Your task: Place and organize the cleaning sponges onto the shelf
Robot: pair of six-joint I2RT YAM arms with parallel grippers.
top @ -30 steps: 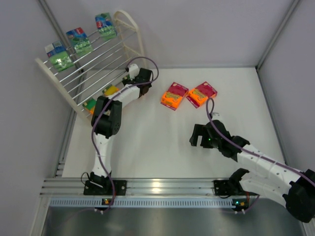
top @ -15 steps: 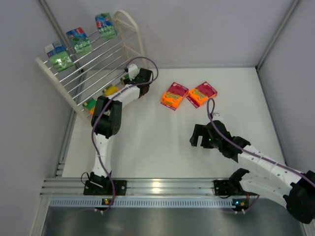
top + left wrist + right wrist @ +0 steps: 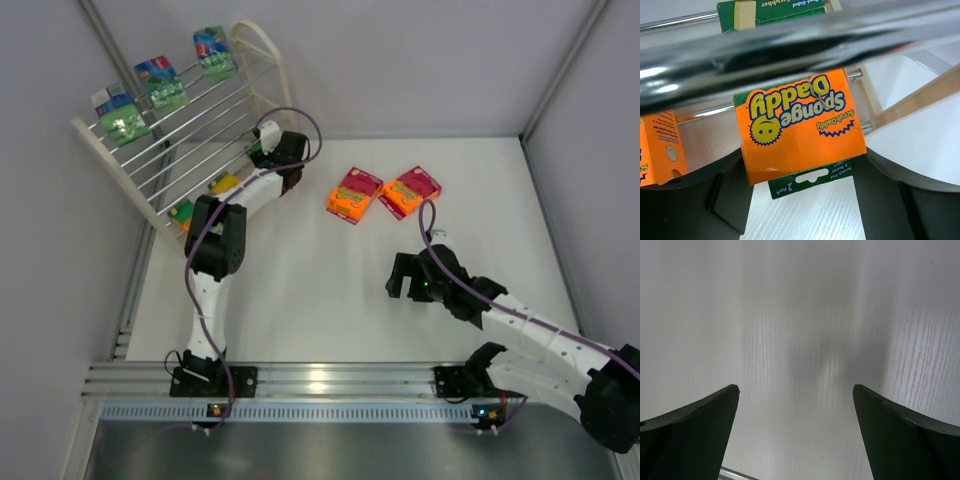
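The cream-white shelf [image 3: 190, 130] stands at the back left. Three green sponge packs [image 3: 162, 85] sit on its top tier. My left gripper [image 3: 264, 150] reaches into the lower tier and grips an orange sponge pack [image 3: 797, 127]. The pack lies on the rods with its lower corners level with my fingertips; my left gripper [image 3: 800, 162] is closed on it. Another orange pack [image 3: 657, 145] lies to its left and a green one [image 3: 770, 7] behind. Two orange packs with magenta labels [image 3: 354, 194] [image 3: 409, 191] lie on the table. My right gripper [image 3: 405, 275] [image 3: 796, 390] is open and empty over bare table.
A ribbed aluminium rail [image 3: 320, 380] runs along the near edge with both arm bases on it. Grey walls close in the left, back and right. A shelf rod [image 3: 790, 35] crosses close above the left wrist camera.
My left gripper has shifted slightly up and back, deeper under the shelf. The right arm and the packs on the table have not moved.
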